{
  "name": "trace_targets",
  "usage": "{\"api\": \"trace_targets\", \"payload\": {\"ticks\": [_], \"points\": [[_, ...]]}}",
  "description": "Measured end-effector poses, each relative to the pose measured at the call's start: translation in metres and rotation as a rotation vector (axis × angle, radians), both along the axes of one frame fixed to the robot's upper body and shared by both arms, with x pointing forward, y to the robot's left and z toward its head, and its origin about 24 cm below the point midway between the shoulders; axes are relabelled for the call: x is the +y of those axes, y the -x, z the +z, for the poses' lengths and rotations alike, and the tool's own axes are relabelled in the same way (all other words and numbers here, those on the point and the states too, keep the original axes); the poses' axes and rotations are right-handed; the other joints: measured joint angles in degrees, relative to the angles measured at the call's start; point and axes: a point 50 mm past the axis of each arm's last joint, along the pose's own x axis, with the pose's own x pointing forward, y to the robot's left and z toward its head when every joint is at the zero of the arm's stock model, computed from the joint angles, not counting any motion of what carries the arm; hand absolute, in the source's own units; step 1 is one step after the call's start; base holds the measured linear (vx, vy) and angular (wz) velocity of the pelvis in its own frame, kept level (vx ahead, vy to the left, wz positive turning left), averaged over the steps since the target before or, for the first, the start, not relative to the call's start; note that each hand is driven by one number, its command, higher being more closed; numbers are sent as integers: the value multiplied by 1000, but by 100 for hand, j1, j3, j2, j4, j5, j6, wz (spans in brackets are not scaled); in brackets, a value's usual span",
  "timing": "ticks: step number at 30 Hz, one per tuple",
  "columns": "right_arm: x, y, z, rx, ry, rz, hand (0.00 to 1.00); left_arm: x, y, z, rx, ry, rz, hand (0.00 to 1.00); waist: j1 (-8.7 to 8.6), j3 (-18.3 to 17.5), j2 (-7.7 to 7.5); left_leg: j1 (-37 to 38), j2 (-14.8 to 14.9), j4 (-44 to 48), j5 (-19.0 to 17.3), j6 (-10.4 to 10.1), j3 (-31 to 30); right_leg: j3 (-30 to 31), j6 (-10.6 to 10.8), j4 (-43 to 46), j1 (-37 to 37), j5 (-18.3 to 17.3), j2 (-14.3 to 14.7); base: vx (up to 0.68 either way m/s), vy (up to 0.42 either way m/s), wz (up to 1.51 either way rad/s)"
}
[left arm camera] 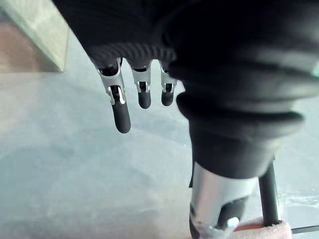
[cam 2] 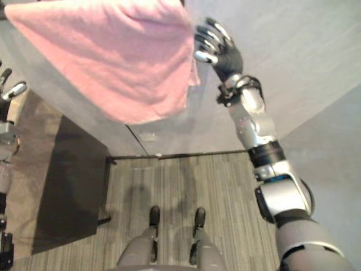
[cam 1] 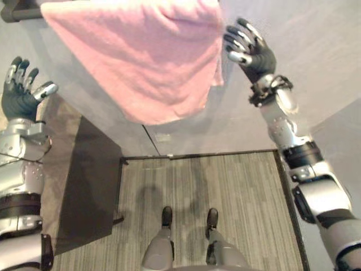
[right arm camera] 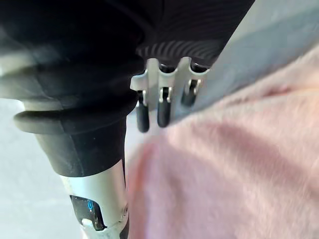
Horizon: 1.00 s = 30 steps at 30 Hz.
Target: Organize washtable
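A pink towel [cam 1: 146, 56] hangs over a dark bar [cam 1: 17, 12] against the grey wall, drooping to a point at its lower middle. My right hand [cam 1: 254, 53] is raised at the towel's right edge. Its fingers [right arm camera: 164, 107] are nearly straight and close beside the cloth [right arm camera: 239, 169] without closing on it, so the hand is open. My left hand [cam 1: 20, 99] is raised at the far left, apart from the towel, with open spread fingers [left arm camera: 122, 114] holding nothing. Beyond its thumb are a dark rod [left arm camera: 269, 199] and a bit of pink cloth [left arm camera: 259, 230].
A grey wall [cam 1: 316, 68] rises in front and to the right. A block with a dark flat side stands low on the left. Striped grey flooring [cam 1: 237, 197] lies below, bordered by a dark strip along the wall's base.
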Motion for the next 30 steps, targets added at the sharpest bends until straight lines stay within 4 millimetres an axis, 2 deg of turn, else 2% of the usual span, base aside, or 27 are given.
{"api": "trace_targets", "payload": {"ticks": [3, 4, 7, 12, 14, 17, 18, 19, 20, 23, 24, 26, 27, 30], "points": [[-4, 9, -27, 54, 4, 8, 0, 3, 5, -10, 36, -3, 17, 0, -106, -18, -23, 108, 24, -1, -4, -1, 42, 38, 35, -1, 85, -30, 24, -29, 3, -11], [-5, 13, -38, 74, 8, 22, 0, 6, 7, -13, 28, 12, 34, 0, -112, -54, -75, 138, 48, -1, -9, -6, 107, 101, 37, -2, 83, -32, 49, -41, -5, -17], [-6, 23, -55, 100, 13, 48, 0, 11, 13, -18, 33, 26, 58, 0, -130, -148, -162, 166, 77, -1, -19, -18, 151, 139, 36, -2, 84, -33, 81, -46, -7, -12], [-5, 30, -80, 172, -1, 76, 0, 19, 24, -35, 64, 61, 101, 0, -161, -394, -203, 302, 70, 0, -63, -33, 183, 165, 33, -3, 202, -46, 74, -35, 25, -2], [-16, 35, -88, 190, -45, 42, 0, 24, 29, -36, 60, 67, 127, 0, -151, -516, -229, 343, 68, -1, -86, -30, 184, 162, 24, -4, 246, -59, 68, -31, 28, 1], [-50, 43, -84, 158, -146, -63, 0, 33, 42, -33, 46, 56, 187, 0, -198, -536, -231, 441, 61, -3, -107, -19, 163, 143, 18, -4, 357, -103, 45, -41, 25, 6], [-70, 48, -83, 145, -197, -134, 0, 37, 51, -32, 41, 40, 215, 0, -248, -639, -230, 445, 62, -7, -113, -12, 134, 123, 26, -4, 377, -127, 35, -21, 15, 8], [-91, 55, -85, 130, -247, -208, 0, 41, 59, -31, 42, 19, 246, 0, -255, -773, -226, 459, 62, -7, -134, -13, 134, 122, 25, -4, 393, -139, 28, -9, 14, 7], [-100, 60, -85, 122, -263, -247, 0, 42, 62, -30, 41, 8, 262, 0, -256, -842, -225, 465, 62, -7, -144, -15, 134, 123, 25, -4, 397, -146, 25, 0, 0, 0], [-149, 89, -82, 60, -300, -439, 0, 50, 84, -20, 32, -81, 361, 0, -268, -1023, -145, 693, 51, -10, -208, -15, 137, 105, 24, -4, 629, -211, 25, 0, 0, 0], [-153, 92, -82, 55, -304, -455, 0, 50, 86, -19, 29, -88, 368, 0, -269, -1036, -133, 713, 35, -13, -213, -10, 138, 95, 27, -4, 653, -217, 27, 0, 0, 0], [-179, 118, -81, 9, -337, -589, 0, 44, 101, -19, -3, -125, 422, 0, -284, -1164, -27, 837, 32, -38, -253, 10, 139, 90, 51, -4, 784, -271, 25, 0, 0, 0], [-185, 124, -81, 0, -343, -621, 0, 43, 105, -20, -5, -127, 433, 0, -288, -1213, 2, 848, 29, -39, -258, 15, 139, 88, 53, -4, 794, -281, 22, 0, 0, 0], [-209, 155, -96, -12, -415, -783, 0, 33, 121, -33, -1, -129, 481, 0, -345, -1400, 134, 874, 29, -40, -264, 23, 131, 44, 59, -5, 831, -297, 20, 0, 4, 3]]}}
